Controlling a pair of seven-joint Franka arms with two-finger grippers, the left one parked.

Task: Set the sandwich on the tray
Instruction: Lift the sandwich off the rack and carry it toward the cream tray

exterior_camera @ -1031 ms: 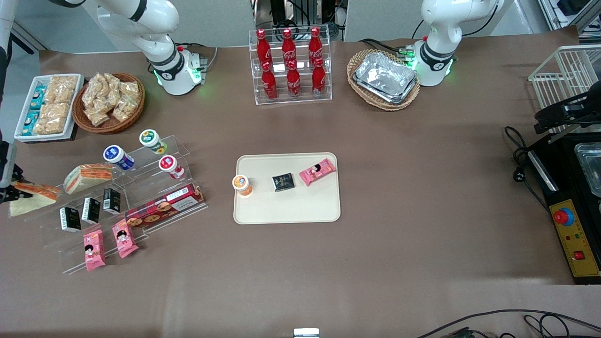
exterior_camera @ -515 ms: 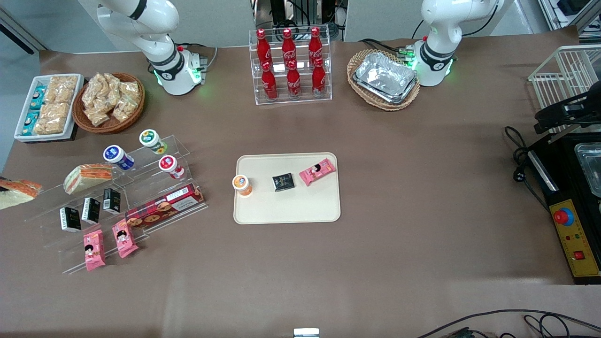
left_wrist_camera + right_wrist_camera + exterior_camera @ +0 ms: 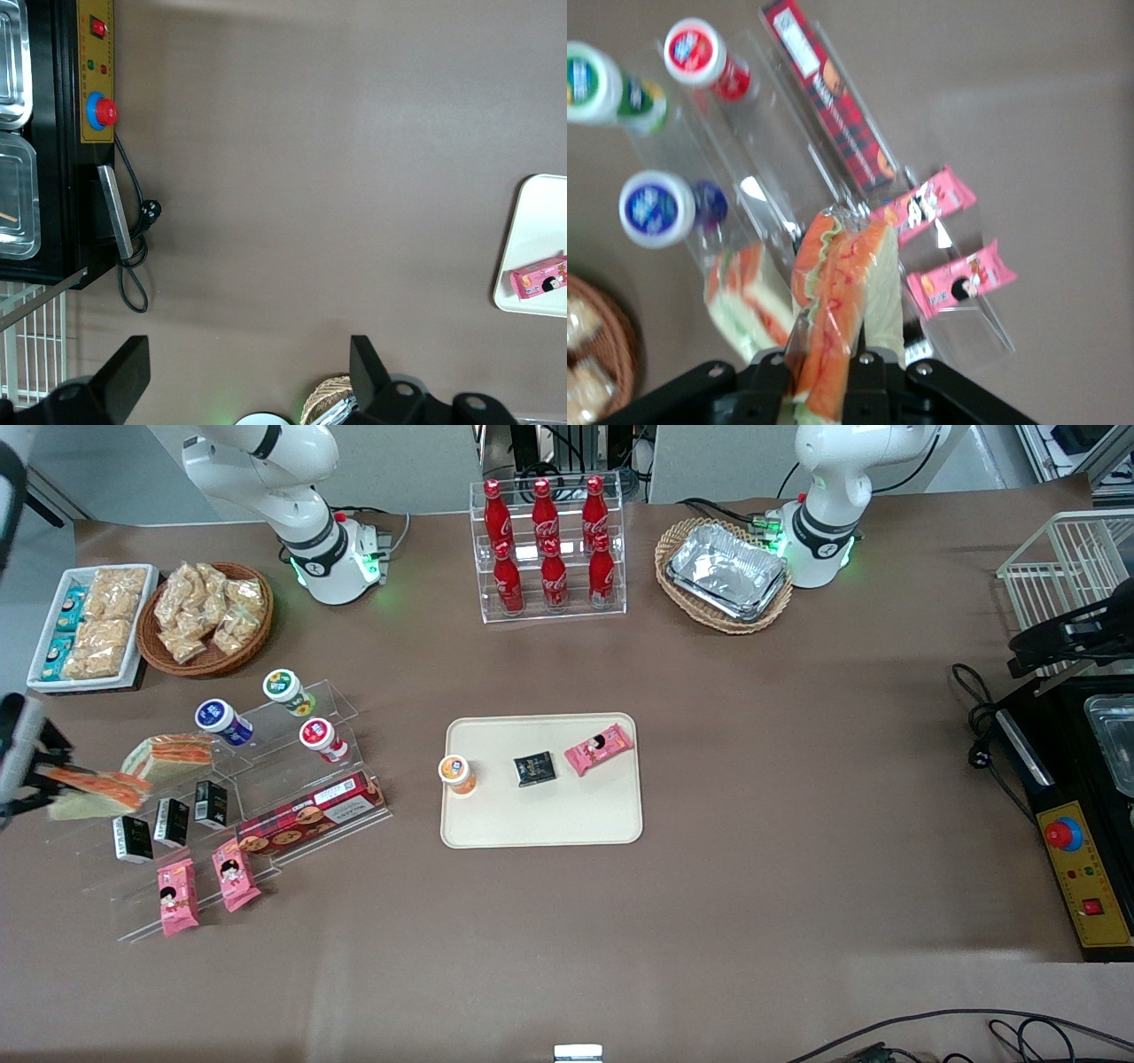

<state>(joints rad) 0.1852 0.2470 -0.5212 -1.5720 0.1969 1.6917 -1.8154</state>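
The sandwich [image 3: 91, 794], a clear-wrapped wedge with orange filling and pale bread, hangs in the air at the working arm's end of the table, over the end of the acrylic display stand [image 3: 266, 779]. My gripper [image 3: 44, 790] is shut on it; in the right wrist view the fingers [image 3: 873, 372] pinch the sandwich [image 3: 843, 292] at its filling edge. The cream tray [image 3: 540, 824] lies at the table's middle, well away from the gripper. A second wedge sandwich [image 3: 166, 755] rests on the stand.
On the tray stand an orange-lidded cup [image 3: 457, 772], a black packet [image 3: 535, 768] and a pink snack [image 3: 599, 748]. The stand holds lidded cups [image 3: 221, 720], a red biscuit box [image 3: 310, 812], black cartons and pink snacks [image 3: 177, 898]. Cola bottles [image 3: 547, 549] and baskets sit farther from the camera.
The gripper with the sandwich swung out almost past the view's edge half a second ago, and has now come back in over the end of the stand, closer to the tray.
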